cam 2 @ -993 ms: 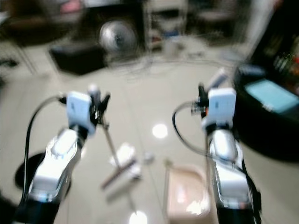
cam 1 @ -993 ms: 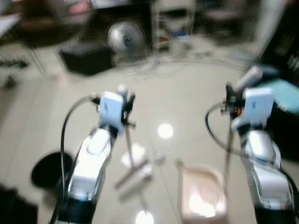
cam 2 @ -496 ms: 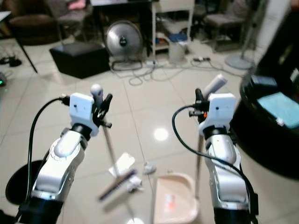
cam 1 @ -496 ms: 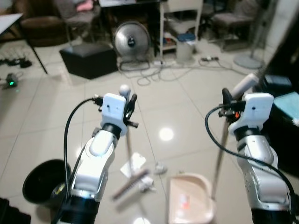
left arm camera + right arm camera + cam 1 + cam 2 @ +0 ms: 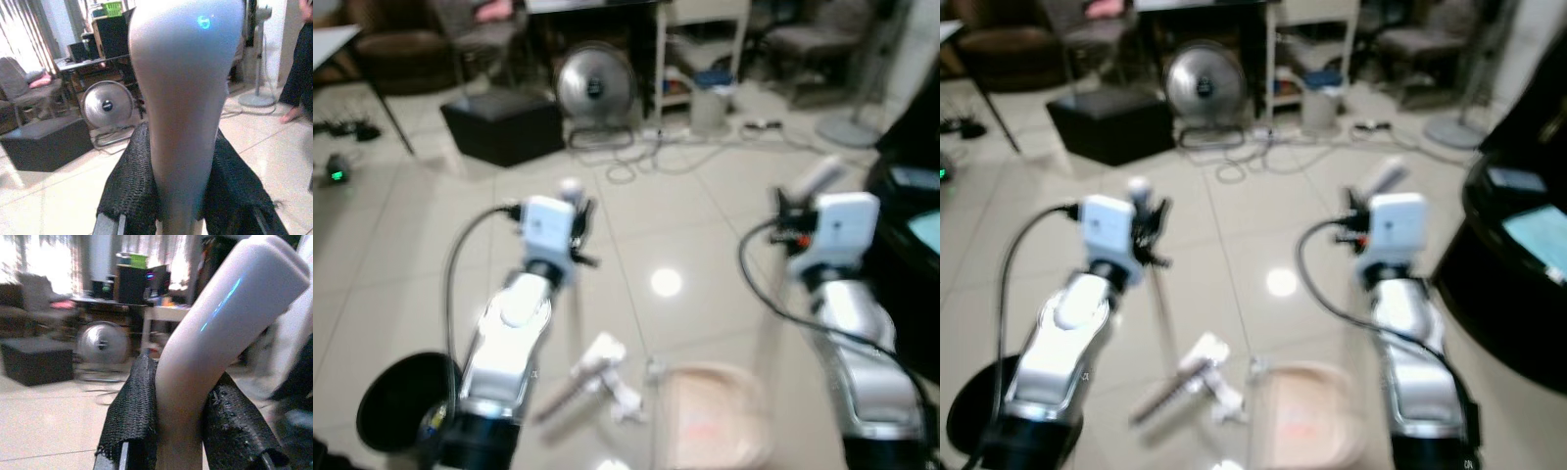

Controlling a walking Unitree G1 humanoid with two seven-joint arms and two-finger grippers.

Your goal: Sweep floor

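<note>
Broom handle [image 5: 186, 98] is clamped between the two black fingers [image 5: 132, 186] of the left gripper [image 5: 576, 220], grip near the rounded top end so the shaft hangs down to the floor and the long lever can be swung from above. Broom head [image 5: 570, 382] is seen low on the tiled floor [image 5: 391, 245], just beside the white paper scraps [image 5: 607, 367], angled toward the dustpan, presumably so debris gets pushed that way. Right gripper [image 5: 793, 220] is closed on the dustpan handle [image 5: 220, 318], fingers [image 5: 134, 406] pressed on either side of the curved white grip; held high so the long stem keeps the pan down at floor level without the torso being bent. Dustpan [image 5: 710, 416] is seen on the floor, near the scraps on their right side, apparently with its mouth facing them; exact gap cannot be judged, head views are blurred. Black bin [image 5: 406, 397] stands at lower left, well apart from the scraps, likely staged for emptying the pan afterwards. Judged stage: debris not yet in the pan, sweep stroke in hand. Background: fan [image 5: 592, 83], black box [image 5: 499, 122], cables [image 5: 666, 152] on the floor, well clear of the work area. A person [image 5: 298, 63] is visible far off in the left wrist view.
</note>
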